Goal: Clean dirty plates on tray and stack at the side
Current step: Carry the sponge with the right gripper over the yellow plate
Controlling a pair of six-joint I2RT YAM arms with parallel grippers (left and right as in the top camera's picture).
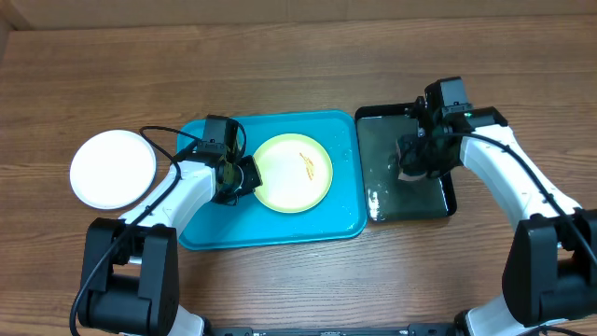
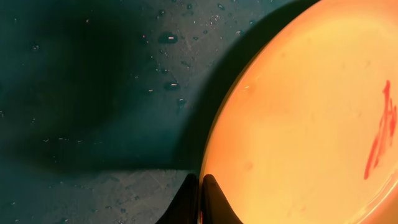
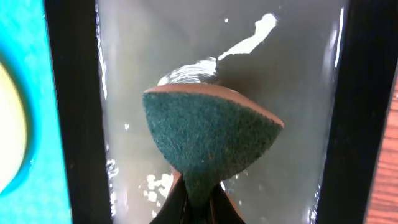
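The yellow plate (image 1: 284,182) sits flat in the middle of the turquoise tray (image 1: 280,229), with an orange-red smear (image 1: 306,164) showing on its upper right part. The left arm comes up from the near edge of the table (image 1: 280,56) and bends in over the tray's left half, wrist turned towards the plate. The left gripper (image 1: 245,175) is right at the plate's left rim. From the wrist view, the two fingers (image 2: 217,208) are drawn in narrow with the rim pinched between them. Water droplets (image 2: 166,38) bead on the tray floor just beside the plate.

Out to the left, well apart from the tray, a white plate (image 1: 114,169) lies on the bare wood, looking clean from above.

Over on the right, the arm arches up from the near right corner and reaches in over the black tray (image 3: 69,93), which butts up against the turquoise one. The right gripper (image 3: 198,202) points down into it, its jaws squeezed tight on a green scouring sponge (image 3: 211,134), which folds and fans out beyond the fingertips. A brownish backing shows along the sponge's upper edge. The black tray holds a shallow layer of cloudy water (image 3: 298,74) with bright glints on it, and the sponge hangs over the middle of that. I can't tell whether it touches the surface.
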